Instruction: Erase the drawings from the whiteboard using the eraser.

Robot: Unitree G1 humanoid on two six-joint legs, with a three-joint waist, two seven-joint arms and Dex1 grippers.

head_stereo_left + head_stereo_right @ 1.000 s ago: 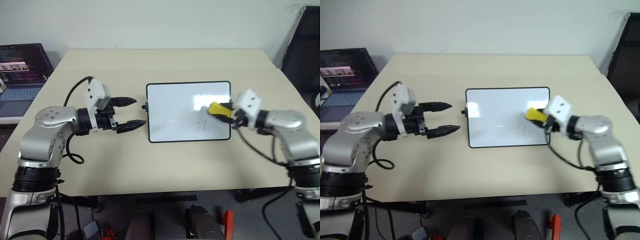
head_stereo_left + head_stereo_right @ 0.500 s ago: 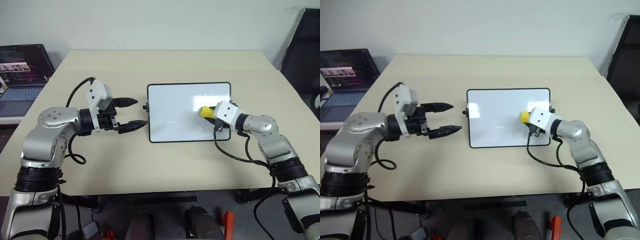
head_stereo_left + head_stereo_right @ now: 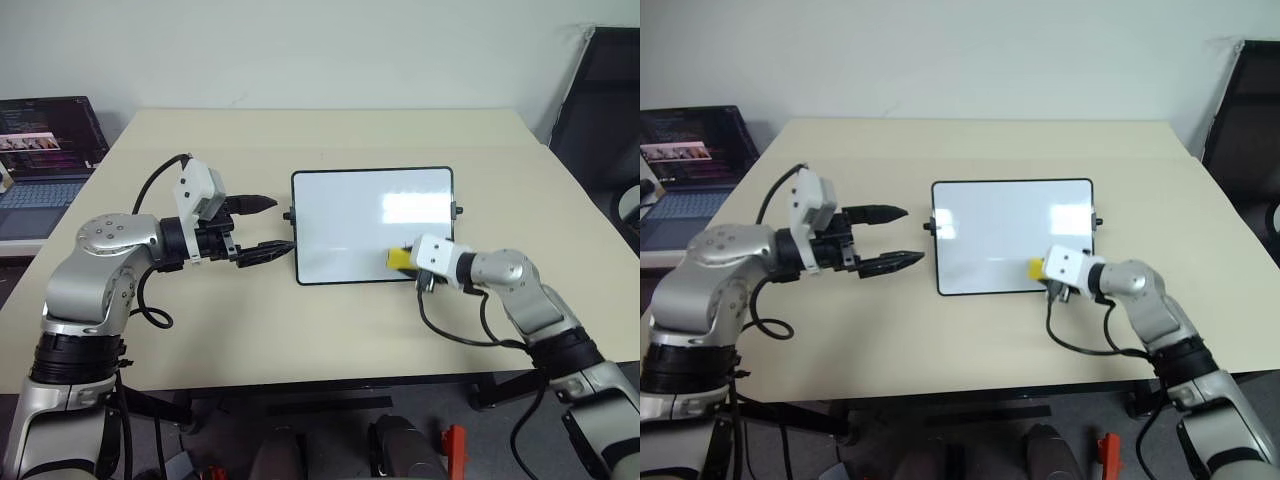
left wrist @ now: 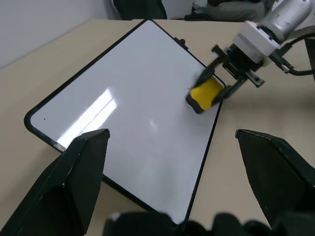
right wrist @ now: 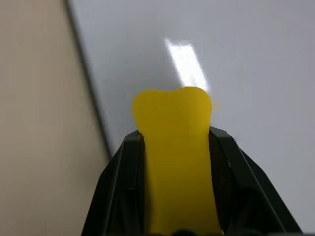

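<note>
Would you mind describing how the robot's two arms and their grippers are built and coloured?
Both arms are rounded silver-grey metal shells with black bands at the joints. Each wrist carries a white boxy camera housing, and a loose black cable loops along each forearm. The left gripper has two black, tapering, pointed fingers; the right gripper has the same black fingers.

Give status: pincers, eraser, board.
Right pincer shut on eraser, pressed at whiteboard's near right corner. Left pincer open, empty, beside board's left edge. No drawings visible on board. Nothing in the way.
</note>
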